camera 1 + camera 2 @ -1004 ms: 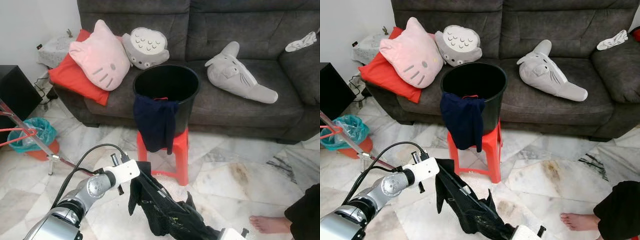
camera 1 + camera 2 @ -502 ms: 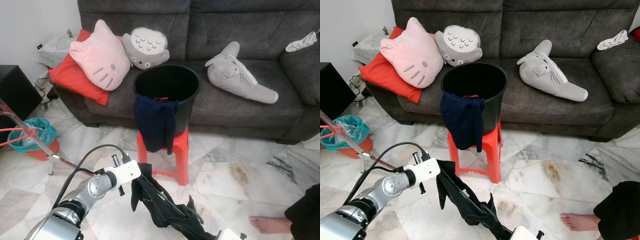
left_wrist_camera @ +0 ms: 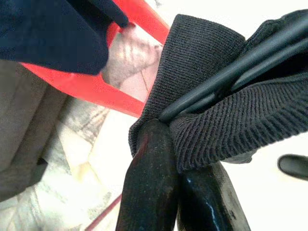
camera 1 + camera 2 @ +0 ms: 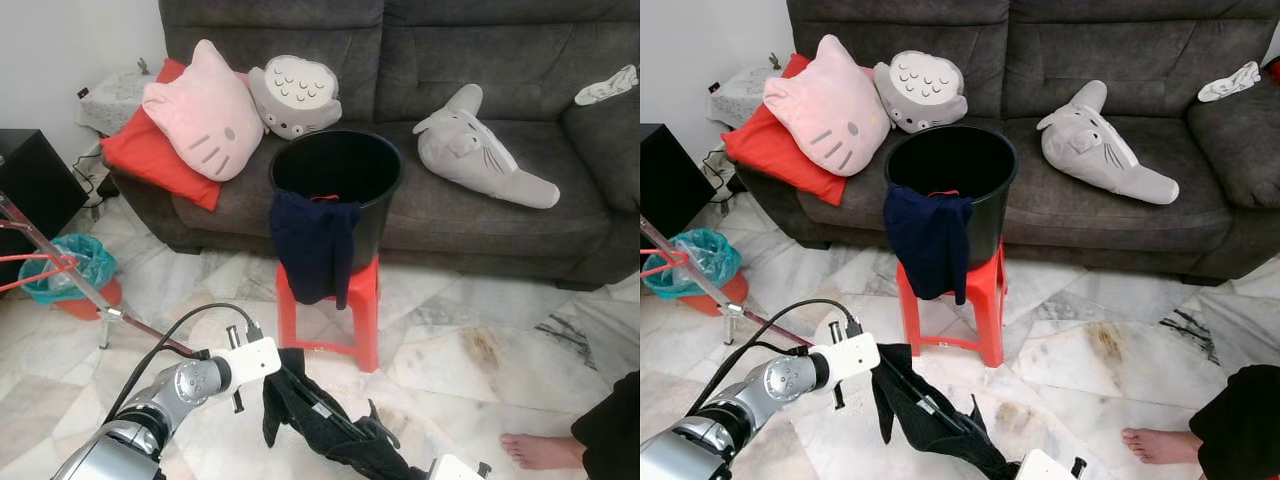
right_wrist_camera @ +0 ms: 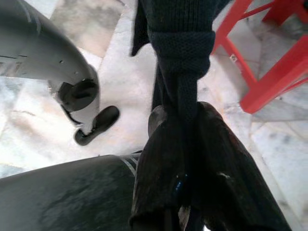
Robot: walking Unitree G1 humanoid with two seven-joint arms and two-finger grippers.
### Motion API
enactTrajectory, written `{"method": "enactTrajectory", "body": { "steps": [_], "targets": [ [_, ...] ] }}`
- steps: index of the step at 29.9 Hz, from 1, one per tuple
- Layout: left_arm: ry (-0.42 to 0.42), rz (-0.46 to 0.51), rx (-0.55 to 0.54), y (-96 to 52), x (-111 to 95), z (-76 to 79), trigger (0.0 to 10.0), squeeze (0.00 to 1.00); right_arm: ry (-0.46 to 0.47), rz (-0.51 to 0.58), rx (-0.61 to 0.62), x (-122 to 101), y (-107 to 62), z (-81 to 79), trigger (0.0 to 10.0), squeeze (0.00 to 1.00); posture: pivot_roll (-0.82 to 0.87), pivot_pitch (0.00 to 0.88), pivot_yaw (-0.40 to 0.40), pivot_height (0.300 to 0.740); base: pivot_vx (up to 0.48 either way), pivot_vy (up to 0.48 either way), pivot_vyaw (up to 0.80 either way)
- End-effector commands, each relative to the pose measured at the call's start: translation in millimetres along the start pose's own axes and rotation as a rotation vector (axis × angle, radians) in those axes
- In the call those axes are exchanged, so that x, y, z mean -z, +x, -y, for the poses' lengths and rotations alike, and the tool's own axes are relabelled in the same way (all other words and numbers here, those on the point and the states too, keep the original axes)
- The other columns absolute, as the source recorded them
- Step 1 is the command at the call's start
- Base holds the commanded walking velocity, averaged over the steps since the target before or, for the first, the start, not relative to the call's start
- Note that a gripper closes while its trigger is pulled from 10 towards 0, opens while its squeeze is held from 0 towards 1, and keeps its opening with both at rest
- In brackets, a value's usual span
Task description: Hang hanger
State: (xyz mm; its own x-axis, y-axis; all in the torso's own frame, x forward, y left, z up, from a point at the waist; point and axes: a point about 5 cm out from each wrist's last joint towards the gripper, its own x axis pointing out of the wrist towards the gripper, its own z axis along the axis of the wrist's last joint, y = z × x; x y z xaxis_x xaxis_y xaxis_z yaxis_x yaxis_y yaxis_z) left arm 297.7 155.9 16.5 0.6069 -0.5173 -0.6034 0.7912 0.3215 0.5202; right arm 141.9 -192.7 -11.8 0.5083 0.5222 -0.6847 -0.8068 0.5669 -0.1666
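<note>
You've got the black garment on its hanger (image 4: 320, 420) sagging lower than a second ago, low over the marble floor (image 4: 480, 350) before the red stool (image 4: 345, 310). Left gripper (image 3: 173, 144) and right gripper (image 5: 180, 120) are both clamped on it (knit bunched between the fingers). Nothing's hung yet, and the camera's tilted slightly.

A silver left arm reaches over the marble floor (image 4: 1120, 350), its left pincer (image 4: 883, 357) at the upper end of a black garment (image 4: 925, 420) draped on a black hanger (image 4: 923, 402). Behind stands a red stool (image 4: 980, 300) carrying a black bucket (image 4: 955, 180) with a navy cloth (image 4: 928, 240) over its rim, before a grey sofa (image 4: 1090, 60)
</note>
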Motion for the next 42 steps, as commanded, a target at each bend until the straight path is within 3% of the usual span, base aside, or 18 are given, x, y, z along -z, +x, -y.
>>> {"method": "enactTrajectory", "body": {
  "steps": [1,9,18,28,34,42],
  "targets": [
    [0.018,-0.009,0.044,0.6,1,6.4,10.0,0.00,-0.021,0.031,0.025,-9,2.2,4.0,10.0,0.00,-0.09,0.071,0.093,0.740,0.000,0.000,0.00],
    [0.007,-0.039,0.118,-0.6,6,12.5,10.0,0.00,-0.051,0.031,0.181,-10,-5.6,32.2,10.0,0.00,-0.10,0.070,0.093,0.740,0.000,0.000,0.00],
    [0.009,-0.060,0.118,-2.2,10,14.5,10.0,0.00,-0.060,0.017,0.226,-7,-11.5,42.0,10.0,0.00,-0.10,0.071,0.093,0.740,0.000,0.000,0.00],
    [0.018,-0.027,-0.034,-1.1,2,-5.0,10.0,0.00,-0.019,0.083,0.078,-13,-8.8,19.8,10.0,0.00,-0.10,0.072,0.094,0.740,0.000,0.000,0.00],
    [0.024,-0.031,-0.031,-0.9,2,-4.5,10.0,0.00,-0.020,0.164,0.074,-24,-9.9,18.5,10.0,0.00,-0.10,0.072,0.095,0.740,0.000,0.000,0.00],
    [0.019,-0.031,-0.021,-0.8,3,-1.6,10.0,0.00,0.007,0.164,-0.030,-23,-12.8,5.7,10.0,0.00,-0.10,0.072,0.094,0.740,0.000,0.000,0.00]
  ]
}}
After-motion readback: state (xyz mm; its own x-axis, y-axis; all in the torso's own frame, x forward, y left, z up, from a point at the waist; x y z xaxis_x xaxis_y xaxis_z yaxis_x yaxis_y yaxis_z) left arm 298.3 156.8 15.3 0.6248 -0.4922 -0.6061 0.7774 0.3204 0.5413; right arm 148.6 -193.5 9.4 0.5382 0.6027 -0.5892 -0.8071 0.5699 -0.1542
